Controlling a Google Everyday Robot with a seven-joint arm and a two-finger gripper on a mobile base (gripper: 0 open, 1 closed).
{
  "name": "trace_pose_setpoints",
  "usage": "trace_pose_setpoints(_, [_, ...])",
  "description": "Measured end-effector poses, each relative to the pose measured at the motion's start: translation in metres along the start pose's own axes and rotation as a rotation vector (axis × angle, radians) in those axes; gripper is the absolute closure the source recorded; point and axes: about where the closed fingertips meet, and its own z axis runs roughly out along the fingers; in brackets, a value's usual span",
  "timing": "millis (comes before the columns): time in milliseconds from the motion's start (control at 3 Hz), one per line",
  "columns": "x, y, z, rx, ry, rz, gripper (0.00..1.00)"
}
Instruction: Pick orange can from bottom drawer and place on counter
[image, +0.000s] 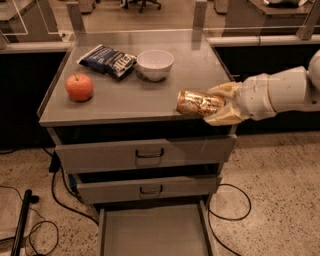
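The orange can (198, 103) lies sideways in the air, shiny gold-brown, held by my gripper (216, 104), which is shut on its right end. It hovers over the front right part of the counter (130, 100), just above the surface. My white arm (280, 92) reaches in from the right. The bottom drawer (152, 232) is pulled open below, and its grey floor shows nothing on it.
On the counter sit a round orange-red apple (79, 87) at the left, a dark blue chip bag (107, 60) at the back left and a white bowl (155, 64) at the back middle. Two upper drawers (145, 153) are closed. Cables (60, 197) trail on the floor.
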Motion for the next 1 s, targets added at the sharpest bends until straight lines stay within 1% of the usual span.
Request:
trace_pose_setpoints(333, [-0.013, -0.033, 0.0, 0.005, -0.019, 0.026, 1.0])
trace_pose_setpoints(667, [-0.02, -0.059, 0.011, 0.03, 0.004, 0.078, 1.0])
trace_pose_setpoints(1000, [-0.018, -0.078, 0.03, 0.06, 0.055, 0.138, 1.0])
